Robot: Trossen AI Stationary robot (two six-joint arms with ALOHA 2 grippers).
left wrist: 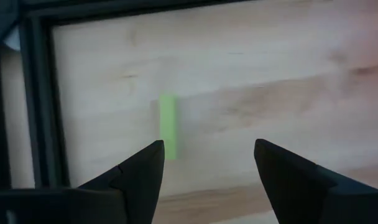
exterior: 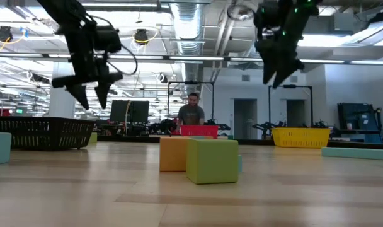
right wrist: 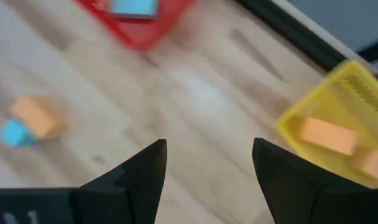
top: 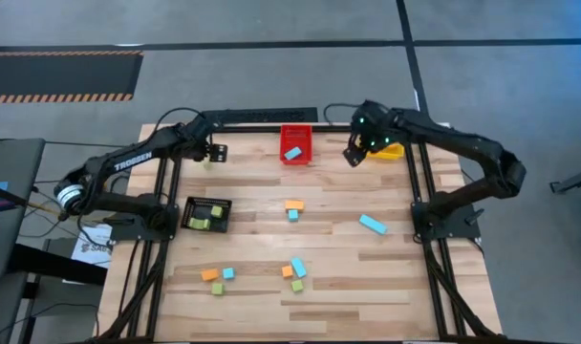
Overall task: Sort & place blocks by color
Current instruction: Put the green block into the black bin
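Claws first: my left claw (top: pixel 211 153) hangs up in the air near the far left corner of the counter (top: pixel 386 287), its fingers spread with nothing between them, and a green bar block (left wrist: pixel 168 126) lies flat on the wood right under it, close to the counter's far left edge and the dark frame rail (left wrist: pixel 40 93). My right claw (top: pixel 353 153) is up near the far right corner, spread and empty too, just beside the yellow bin (top: pixel 394 149), which has orange blocks (right wrist: pixel 327 136) in it. I think my job now is to pick up that green bar. To do it well I should come straight down, put one finger on each long side, and squeeze in the middle so it does not tip. The rail is close, so I must keep my outer finger away from it. The black bin (top: pixel 206 214) by the left edge already holds green blocks, so it looks like the place to go, and the way there is open. The red bin (top: pixel 295 145) at the far edge holds a blue block (top: pixel 292 152). More blocks sit in the middle and near the front edge, with lots of bare wood around them.
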